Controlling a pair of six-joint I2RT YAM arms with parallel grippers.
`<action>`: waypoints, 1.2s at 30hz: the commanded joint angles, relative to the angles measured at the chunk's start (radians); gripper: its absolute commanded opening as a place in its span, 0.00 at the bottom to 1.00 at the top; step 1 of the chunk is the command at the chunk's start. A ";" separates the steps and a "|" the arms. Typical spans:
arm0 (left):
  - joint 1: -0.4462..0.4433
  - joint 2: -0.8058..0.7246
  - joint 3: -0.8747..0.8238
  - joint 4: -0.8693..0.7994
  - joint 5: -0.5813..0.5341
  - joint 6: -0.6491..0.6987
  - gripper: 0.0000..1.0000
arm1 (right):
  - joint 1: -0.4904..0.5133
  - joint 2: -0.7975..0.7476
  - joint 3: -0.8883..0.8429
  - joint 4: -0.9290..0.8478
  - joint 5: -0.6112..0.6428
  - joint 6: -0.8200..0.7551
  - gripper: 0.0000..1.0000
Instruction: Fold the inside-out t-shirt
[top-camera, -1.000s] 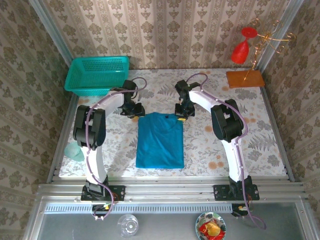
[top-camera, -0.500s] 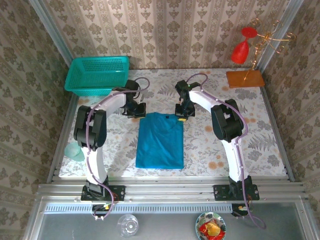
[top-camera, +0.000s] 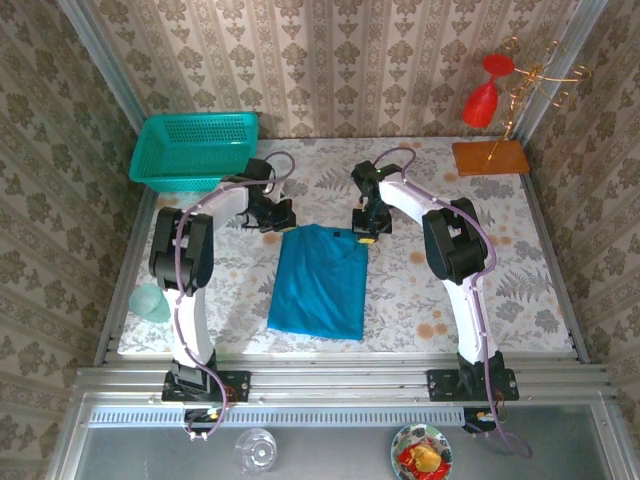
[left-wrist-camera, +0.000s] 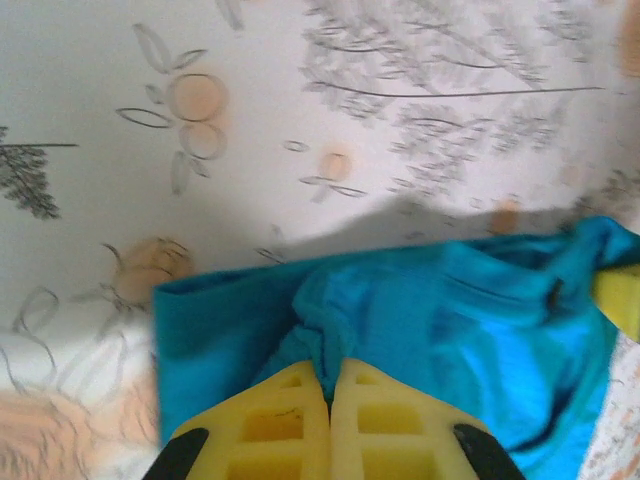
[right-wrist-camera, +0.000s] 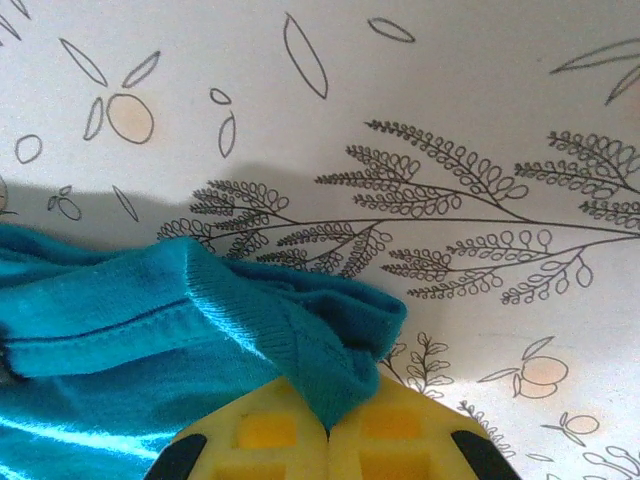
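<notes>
— Top external: what has changed at the far edge of your t-shirt (top-camera: 318, 285)?

— Your left gripper (top-camera: 282, 215) has slid in from just beside the shirt onto its far-left corner and shut there. A second ago it stood short of the cloth.

— And the other side?

— Your right gripper (top-camera: 365, 228) stays clamped on the far-right corner, as before. In the right wrist view its tips are pressed together, with a ribbed fold of teal pinched between them.

— Does the left wrist view agree?

— Yes. The yellow fingers (left-wrist-camera: 285, 425) meet with no gap, and a bunch of cloth rises out from between them.

— Has the shirt itself moved?

— It lies flat on the table (top-camera: 500, 260), between your two arms. Its near hem has swung a little toward your left, so the panel now sits skewed.

— What does that mean for the fold?

— You now hold both far corners. My judgement is that you can lift them together and bring that edge toward the near hem, squaring the skew as you go.
</notes>
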 joint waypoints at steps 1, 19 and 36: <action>0.009 0.029 0.019 0.020 0.005 -0.003 0.06 | -0.002 -0.011 0.004 -0.086 0.038 -0.016 0.01; -0.017 -0.049 0.040 -0.058 -0.181 0.082 0.35 | -0.002 -0.007 0.011 -0.098 0.043 -0.016 0.01; -0.089 0.103 0.084 -0.141 -0.339 0.131 0.47 | -0.001 -0.008 0.009 -0.102 0.052 -0.014 0.01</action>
